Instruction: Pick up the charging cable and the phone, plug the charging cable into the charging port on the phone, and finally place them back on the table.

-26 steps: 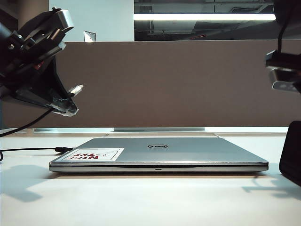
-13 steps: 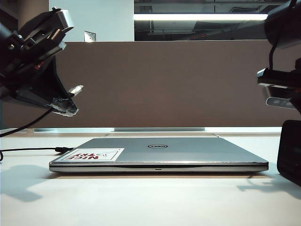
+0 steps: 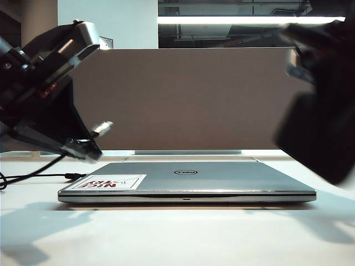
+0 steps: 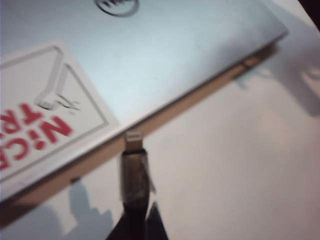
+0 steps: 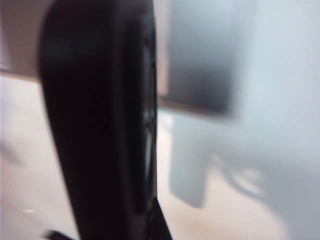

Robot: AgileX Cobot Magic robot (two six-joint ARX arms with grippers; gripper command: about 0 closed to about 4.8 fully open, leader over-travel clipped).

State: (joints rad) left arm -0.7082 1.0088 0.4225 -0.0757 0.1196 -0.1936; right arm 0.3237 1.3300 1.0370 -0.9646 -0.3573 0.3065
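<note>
Exterior view shows the charging cable (image 3: 33, 173) held up off the table (image 3: 177, 238) in the left gripper (image 3: 83, 148), whose fingers are clamped tight on the cord just behind its silvery plug (image 3: 102, 128). Compared with a second ago, this gripper and its plug have come lower and nearer the middle, so that the plug now pokes out past the fingertips just above the near left corner of the laptop (image 3: 188, 182). From the gripper the black cord trails back down to the tabletop.

On the other side the phone (image 3: 319, 138), which stood low at the edge of the picture a second ago, has been lifted and swung inward. It is now a dark, motion-blurred slab in the right gripper (image 3: 310, 61), well apart from the plug.

Left wrist view has the plug (image 4: 133, 141) sharp enough to read: a short grey metal tip on a darker sleeve, straight ahead of the left gripper (image 4: 135, 220), with the laptop's sticker (image 4: 45, 110) beyond it.

Right wrist view is badly smeared. The phone (image 5: 100, 120) fills it as a glossy black edge-on shape, and its charging port cannot be made out. The gripper's fingers are barely visible there, yet they are closed on the phone.
</note>
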